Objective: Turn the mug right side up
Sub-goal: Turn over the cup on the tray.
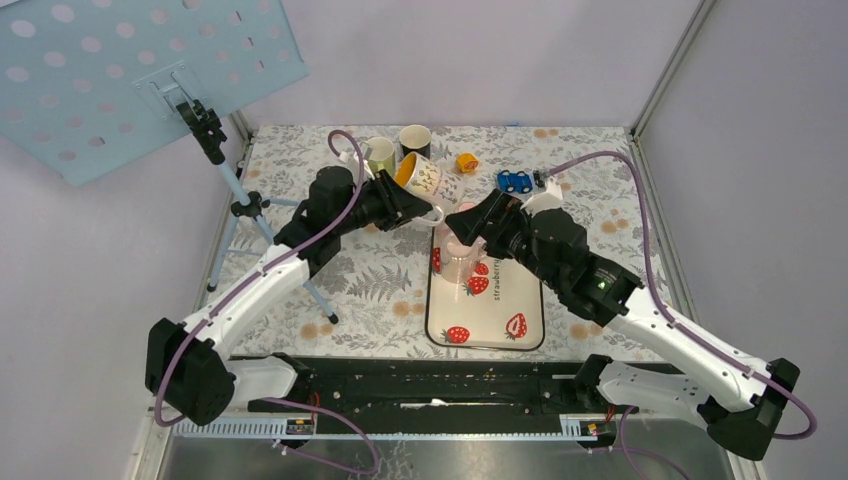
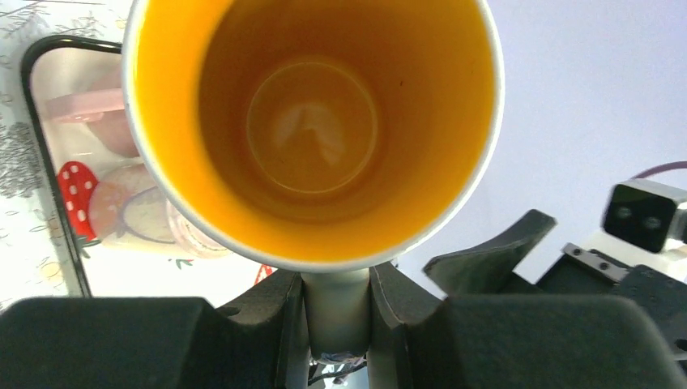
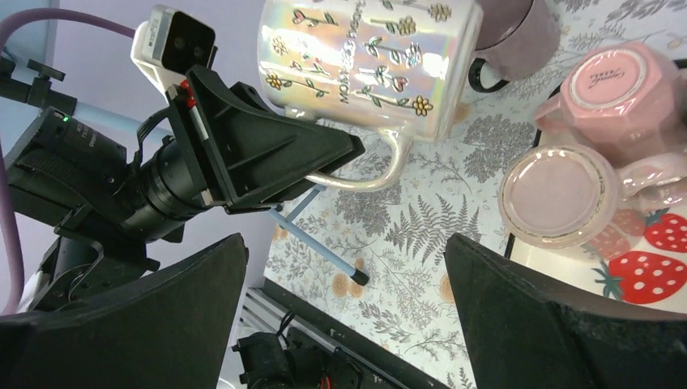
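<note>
The mug [image 1: 428, 178] is pearly white with flower prints and a yellow inside. It hangs tilted above the table, its mouth facing up and to the left. My left gripper [image 1: 415, 208] is shut on its handle [image 2: 336, 312], and the left wrist view looks straight into the yellow inside [image 2: 312, 130]. In the right wrist view the mug [image 3: 364, 61] hangs from the left gripper [image 3: 336, 158] by that handle. My right gripper [image 1: 470, 222] stands open just right of the mug, over the tray's far end. Nothing is between its fingers [image 3: 526, 308].
A strawberry-print tray [image 1: 485, 325] carries two pink mugs [image 1: 460, 255] upside down [image 3: 559, 190]. A green mug [image 1: 380, 153], a dark mug [image 1: 414, 138], a small orange piece [image 1: 466, 161] and a blue toy car [image 1: 514, 182] sit at the back. A tripod [image 1: 240, 205] holding a perforated board stands at left.
</note>
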